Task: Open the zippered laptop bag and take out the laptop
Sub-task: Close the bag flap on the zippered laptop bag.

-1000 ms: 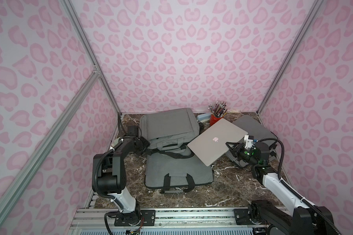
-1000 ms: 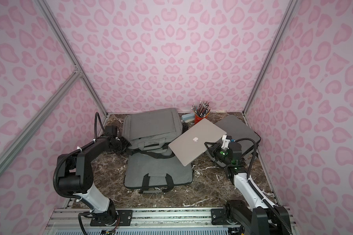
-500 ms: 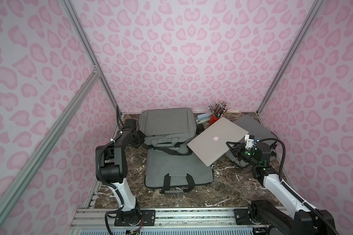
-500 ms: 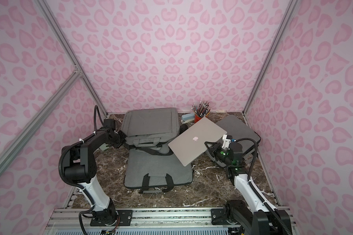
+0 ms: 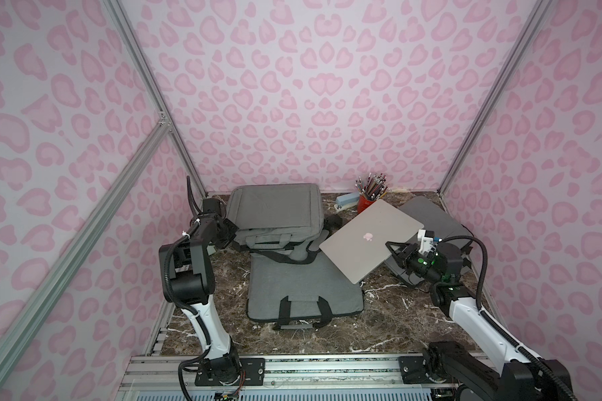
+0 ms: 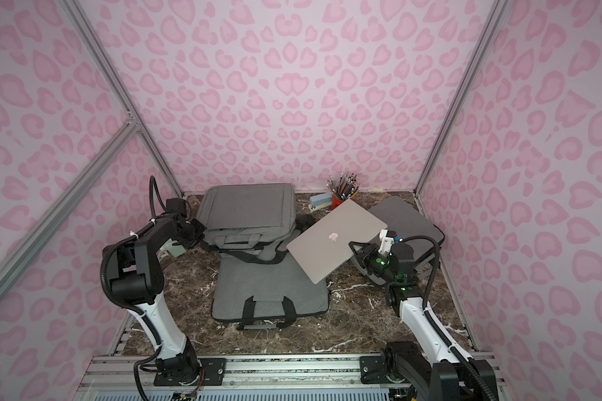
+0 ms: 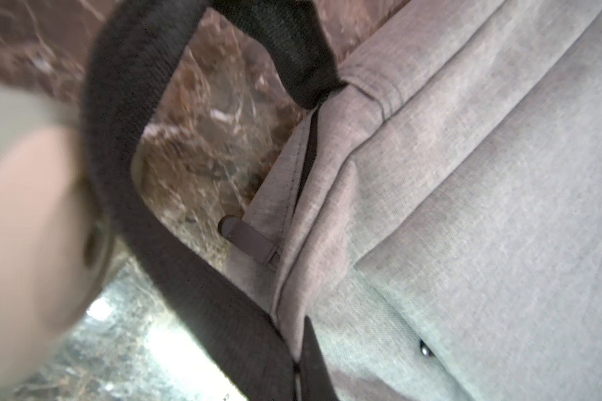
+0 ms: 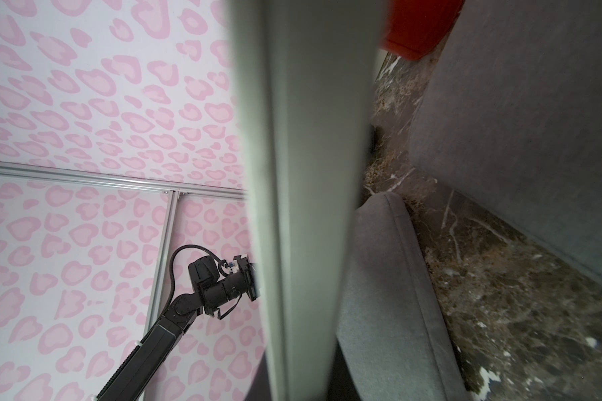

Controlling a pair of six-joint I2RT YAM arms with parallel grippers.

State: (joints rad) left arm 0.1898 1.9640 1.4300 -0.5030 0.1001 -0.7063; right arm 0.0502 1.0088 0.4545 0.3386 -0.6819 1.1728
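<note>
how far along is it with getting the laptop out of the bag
Done: the laptop bag lies unzipped, partly on a flat grey case. In hand: the right gripper is shut on the laptop at its edge and holds it tilted, out of the bag. The left gripper is shut beside the bag's left edge. Left: probably only setting the laptop down clear of the bag.

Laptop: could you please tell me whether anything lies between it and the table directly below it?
Yes. The laptop, gripped at its edge by the right end effector and held tilted, hangs over a corner of the flat grey case; a dark sleeve lies just to its right. Bare table shows nearer the arm bases.
</note>
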